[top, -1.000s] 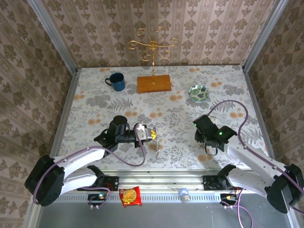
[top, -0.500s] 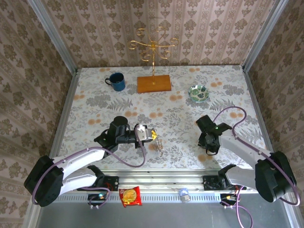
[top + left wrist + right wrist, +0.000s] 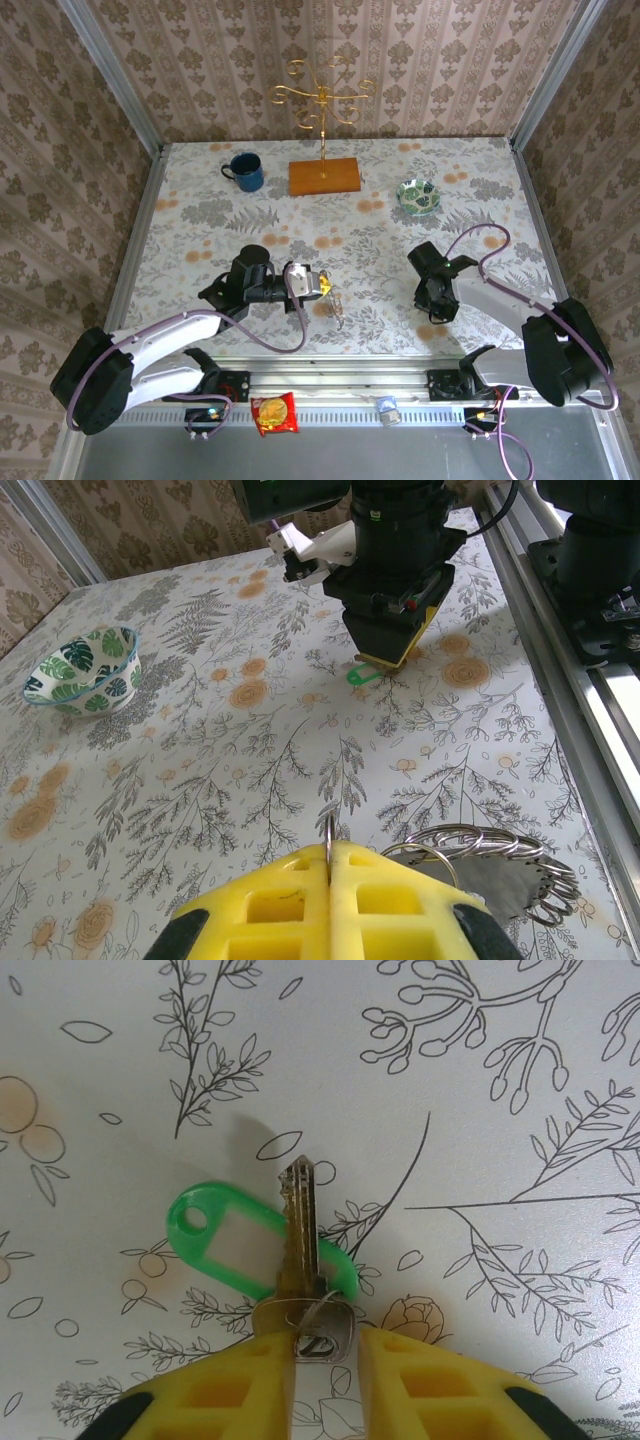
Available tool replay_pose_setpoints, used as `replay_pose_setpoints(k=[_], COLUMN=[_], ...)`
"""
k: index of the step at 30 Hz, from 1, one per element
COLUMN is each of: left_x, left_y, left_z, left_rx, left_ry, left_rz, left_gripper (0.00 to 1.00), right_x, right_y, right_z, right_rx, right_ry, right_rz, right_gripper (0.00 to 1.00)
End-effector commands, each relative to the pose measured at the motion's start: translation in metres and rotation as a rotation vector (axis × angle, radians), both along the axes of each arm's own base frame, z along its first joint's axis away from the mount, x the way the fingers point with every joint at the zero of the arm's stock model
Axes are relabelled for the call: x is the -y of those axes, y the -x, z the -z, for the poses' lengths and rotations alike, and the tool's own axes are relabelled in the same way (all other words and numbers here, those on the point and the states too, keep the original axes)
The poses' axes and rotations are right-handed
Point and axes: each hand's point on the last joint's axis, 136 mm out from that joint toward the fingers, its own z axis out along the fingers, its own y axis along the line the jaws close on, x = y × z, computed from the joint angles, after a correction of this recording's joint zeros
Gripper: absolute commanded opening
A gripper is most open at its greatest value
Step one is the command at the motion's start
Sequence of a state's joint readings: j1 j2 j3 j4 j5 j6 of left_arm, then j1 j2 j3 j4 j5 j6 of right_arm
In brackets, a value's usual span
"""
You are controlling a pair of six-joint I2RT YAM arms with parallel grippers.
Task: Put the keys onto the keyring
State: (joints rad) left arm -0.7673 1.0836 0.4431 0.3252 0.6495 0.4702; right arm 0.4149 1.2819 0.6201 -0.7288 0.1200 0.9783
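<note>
Narrowing on the key [image 3: 297, 1230], your right gripper [image 3: 328, 1360] has settled over it, grip uncertain | left gripper [image 3: 328, 865] clenched on keyring [image 3: 480, 850] | threading pending.

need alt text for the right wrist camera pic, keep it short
A small metal key lies on a table with a leaf-print cover, its head between two yellow jaws at the bottom edge. A green plastic tag lies partly under the key.
</note>
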Motion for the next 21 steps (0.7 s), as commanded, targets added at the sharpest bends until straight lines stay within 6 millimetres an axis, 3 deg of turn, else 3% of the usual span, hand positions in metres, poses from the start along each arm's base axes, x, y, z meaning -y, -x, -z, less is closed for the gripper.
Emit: replay_pose_setpoints(k=[1,21], left_x=[0.0036,0.0037], left_y=[0.0002,0.0016], left_z=[-0.0160,-0.0144], left_rx=[0.024,0.025], left_ry=[0.029,0.023], left_rz=[0.012,0.017], left_gripper=[0.00,0.00], right_x=[0.0015,0.0078], right_y=[-0.0079,-0.0067], right_z=[-0.0048,-0.0040], right_rx=[0.019,-0.013], right_ry=[0.016,0.067], right_rz=[0.019,-0.010], right_gripper=[0.19,0.16])
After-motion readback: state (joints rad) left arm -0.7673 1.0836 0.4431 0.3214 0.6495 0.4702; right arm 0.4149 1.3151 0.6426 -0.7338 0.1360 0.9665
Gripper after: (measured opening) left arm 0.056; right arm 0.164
